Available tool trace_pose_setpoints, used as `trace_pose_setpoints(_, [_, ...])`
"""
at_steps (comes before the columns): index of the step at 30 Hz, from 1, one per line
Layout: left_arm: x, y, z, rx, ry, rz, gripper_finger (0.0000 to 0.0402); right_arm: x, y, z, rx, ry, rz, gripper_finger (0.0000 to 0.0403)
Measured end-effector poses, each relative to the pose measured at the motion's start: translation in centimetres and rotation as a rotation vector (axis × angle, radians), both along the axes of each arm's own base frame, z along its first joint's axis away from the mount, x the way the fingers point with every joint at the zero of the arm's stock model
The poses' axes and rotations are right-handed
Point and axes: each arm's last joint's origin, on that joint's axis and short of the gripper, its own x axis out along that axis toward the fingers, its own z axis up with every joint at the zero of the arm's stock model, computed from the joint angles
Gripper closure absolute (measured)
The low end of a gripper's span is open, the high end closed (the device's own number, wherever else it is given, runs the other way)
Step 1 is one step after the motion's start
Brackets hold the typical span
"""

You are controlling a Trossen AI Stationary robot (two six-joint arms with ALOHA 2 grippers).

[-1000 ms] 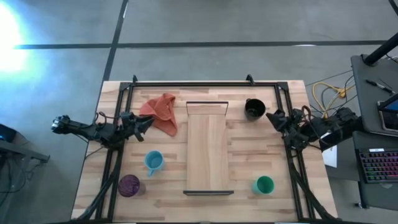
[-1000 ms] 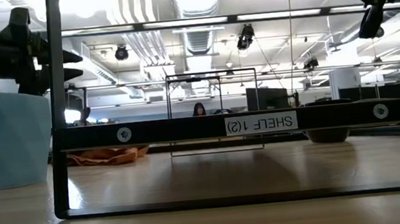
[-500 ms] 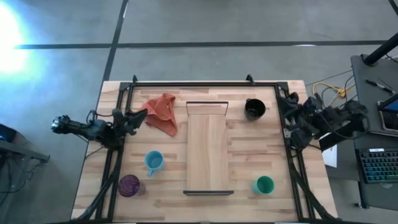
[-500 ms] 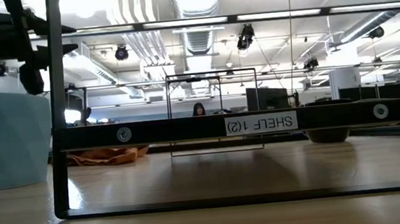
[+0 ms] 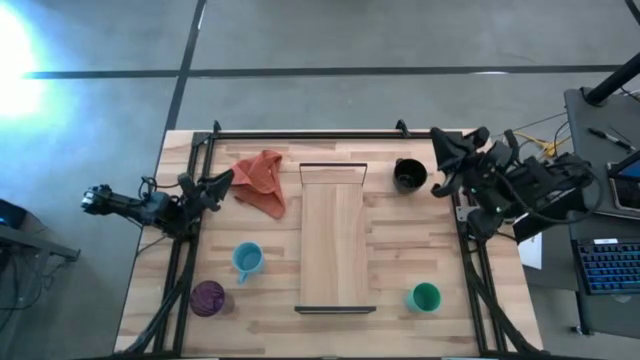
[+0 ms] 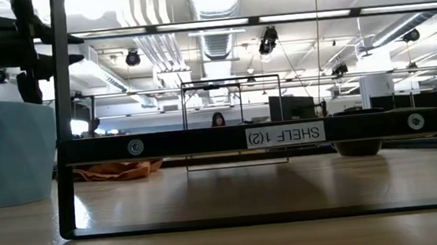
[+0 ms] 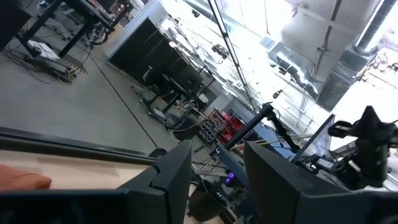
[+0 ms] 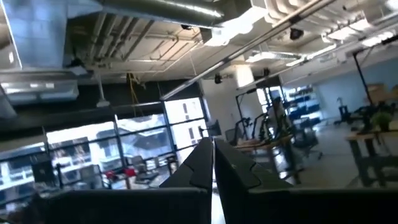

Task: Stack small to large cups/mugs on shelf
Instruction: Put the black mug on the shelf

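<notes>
Left jaws parted, empty, beside crumpled orange cloth [image 5: 260, 180] | right jaws pressed shut, empty, beside round black cup [image 5: 409, 175] | long light-wood shelf [image 5: 335, 240] bare

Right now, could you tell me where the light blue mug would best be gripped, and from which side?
Probably from above, on the rim opposite the handle. The light blue mug stands upright with its mouth open upward and its handle toward the near table edge. The left end effector, fingers apart, is the closer one.
</notes>
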Motion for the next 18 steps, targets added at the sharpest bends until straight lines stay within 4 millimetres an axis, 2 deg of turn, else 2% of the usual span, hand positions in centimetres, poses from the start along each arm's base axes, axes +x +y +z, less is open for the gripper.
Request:
trace_pose_setpoints(2, [0.0,0.0,0.2,-0.002,-0.009,0.000,0.0267,0.2,0.0,1.1,0.049,-0.011,-0.018,0.0394])
trace_pose_setpoints(6, [-0.3,0.1,0.9,-0.015,-0.037,0.019,0.0267,-1.0,-0.9,3.1,0.343,0.051,-0.272,0.0394])
trace_pose_setpoints(8, [-0.3,0.1,0.9,-0.029,-0.044,0.033,0.0267,-1.6,-1.3,3.8,0.433,0.092,-0.356,0.0394])
trace_pose_setpoints(11, [-0.3,0.2,1.0,-0.032,-0.050,0.035,0.0267,-1.5,-1.2,3.8,0.461,0.134,-0.400,0.0394])
trace_pose_setpoints(14, [-0.3,0.1,1.0,-0.031,-0.047,0.035,0.0267,-1.2,-1.1,3.8,0.401,0.123,-0.360,0.0394])
trace_pose_setpoints(18, [-0.2,0.1,0.9,-0.060,-0.070,0.026,0.0267,-1.3,-1.2,3.9,0.414,0.090,-0.344,0.0394])
